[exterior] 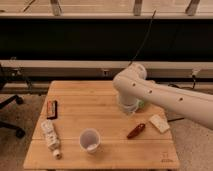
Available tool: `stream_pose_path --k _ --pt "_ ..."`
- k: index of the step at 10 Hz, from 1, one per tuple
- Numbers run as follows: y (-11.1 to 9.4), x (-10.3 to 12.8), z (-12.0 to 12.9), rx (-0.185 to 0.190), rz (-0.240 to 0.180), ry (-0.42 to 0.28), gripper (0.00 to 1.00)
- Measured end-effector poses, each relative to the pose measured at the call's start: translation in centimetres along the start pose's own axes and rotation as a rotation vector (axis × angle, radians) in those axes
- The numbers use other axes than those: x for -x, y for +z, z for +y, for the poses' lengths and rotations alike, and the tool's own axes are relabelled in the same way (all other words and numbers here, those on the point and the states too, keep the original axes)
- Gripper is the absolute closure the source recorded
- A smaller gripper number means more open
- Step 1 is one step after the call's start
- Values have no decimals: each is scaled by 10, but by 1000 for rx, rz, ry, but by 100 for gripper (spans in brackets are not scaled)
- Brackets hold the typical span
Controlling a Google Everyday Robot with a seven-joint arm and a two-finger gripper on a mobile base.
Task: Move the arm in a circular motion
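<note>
My arm (165, 97) is a thick, glossy cream-white tube with small dark screw holes. It reaches in from the right edge to a bulbous joint (129, 80) above the back right of the wooden table (107, 117). My gripper (128, 108) hangs below that joint, well above the tabletop, largely masked by the wrist. It holds nothing that I can see.
On the table are a white cup (90, 139), a lying white bottle (50, 136), a dark bar (51, 108), a red item (136, 131) and a pale packet (159, 123). A green bowl (142, 105) peeks out behind the arm. An office chair (9, 107) stands at left.
</note>
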Motion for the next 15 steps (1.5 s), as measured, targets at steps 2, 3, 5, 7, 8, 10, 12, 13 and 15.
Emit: stream_pose_path --k 2,3,5,7,8,10,12,13,15 --pt "3 -43 23 22 17 102 100" --pt "4 -63 33 30 22 152 100" --pt "8 -109 51 46 27 263 100" --pt "13 -157 59 66 35 371 100" --pt "15 -176 55 78 41 408 100" --pt "20 -208 30 101 55 449 100" --pt "22 -232 -3 112 67 464 100" --pt "23 -242 -18 115 75 465 100" --pt "25 -244 -45 116 72 455 100"
